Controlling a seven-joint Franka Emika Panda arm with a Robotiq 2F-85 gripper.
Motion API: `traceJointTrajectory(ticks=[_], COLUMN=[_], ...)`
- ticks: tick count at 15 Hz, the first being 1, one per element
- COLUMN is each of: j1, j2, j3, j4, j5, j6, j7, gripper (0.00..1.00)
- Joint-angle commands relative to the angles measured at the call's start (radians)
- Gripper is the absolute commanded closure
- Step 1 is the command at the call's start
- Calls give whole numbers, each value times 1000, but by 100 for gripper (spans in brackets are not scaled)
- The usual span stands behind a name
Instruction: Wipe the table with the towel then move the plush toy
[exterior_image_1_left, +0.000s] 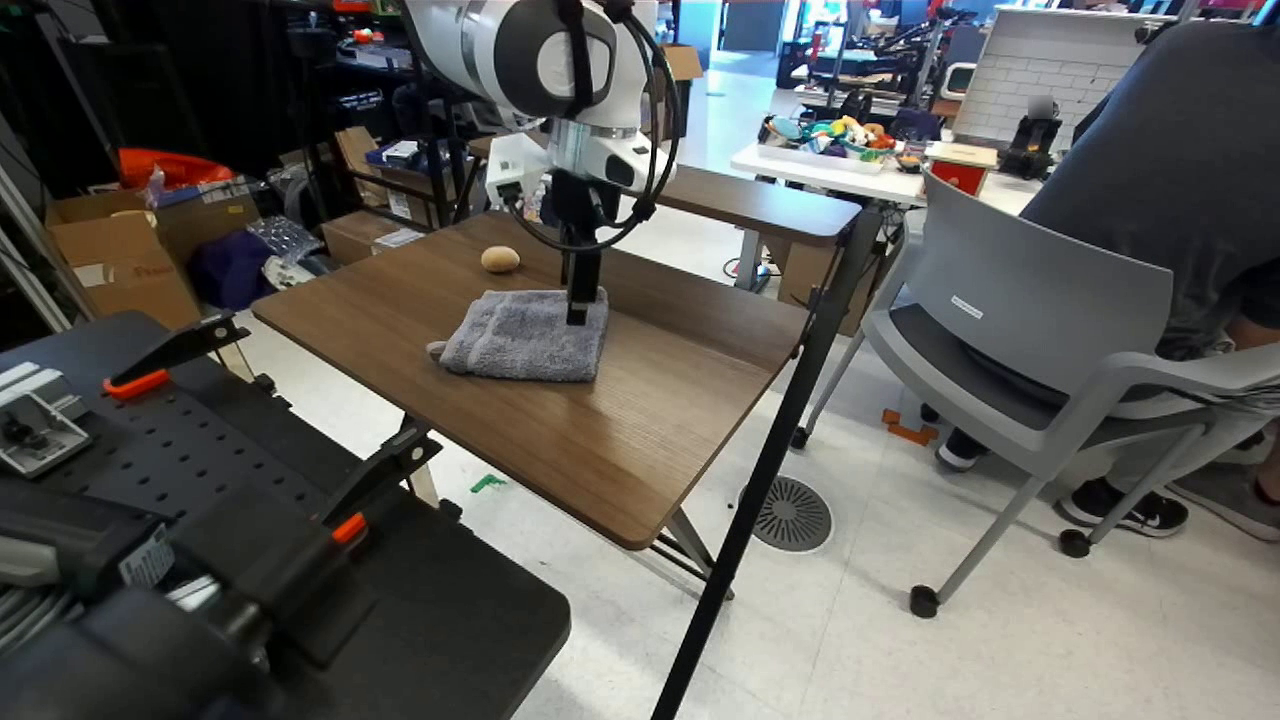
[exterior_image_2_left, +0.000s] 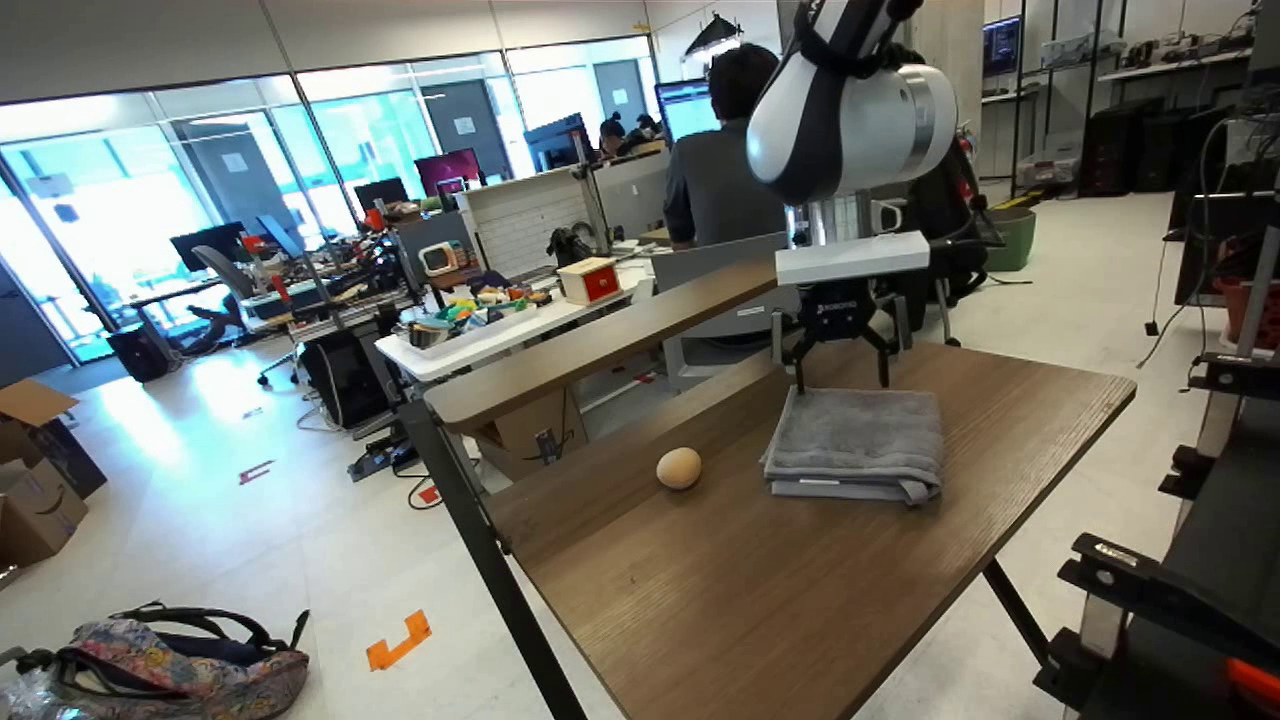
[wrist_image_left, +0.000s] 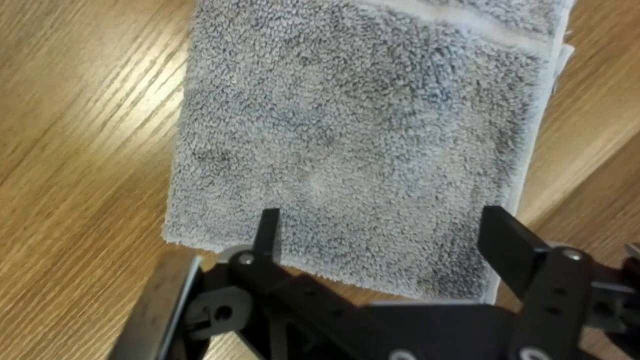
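I'm running this arm (exterior_image_2_left: 850, 130) remotely in what looks like a lab sharing an open-plan office. Past the gripper (exterior_image_2_left: 842, 384), in an exterior view, I see a person (exterior_image_2_left: 725, 180) facing away and a desk (exterior_image_2_left: 425, 365) piled with small things (exterior_image_2_left: 490, 300). Farther from the gripper stand monitors (exterior_image_2_left: 448, 170), and behind those a glass wall (exterior_image_2_left: 365, 115) with doors (exterior_image_2_left: 470, 130). Well off to the gripper's side, a black bench (exterior_image_1_left: 480, 620) carries orange-tipped clamps (exterior_image_1_left: 190, 343), and boxes (exterior_image_1_left: 125, 262) crowd together, also well apart from the gripper. Orange tape (exterior_image_2_left: 379, 656) lies on the pale floor (exterior_image_2_left: 200, 500), lower than the gripper.
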Motion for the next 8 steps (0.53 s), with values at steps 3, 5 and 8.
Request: traceJointTrajectory(ticks=[3,5,8], j1=[73,90,135], j2=[86,127,220], j3=[-23,-19,-65], j4=[21,42,127], j5=[29,38,22], j6=[50,78,81], j7=[70,112,245], gripper=[0,0,0])
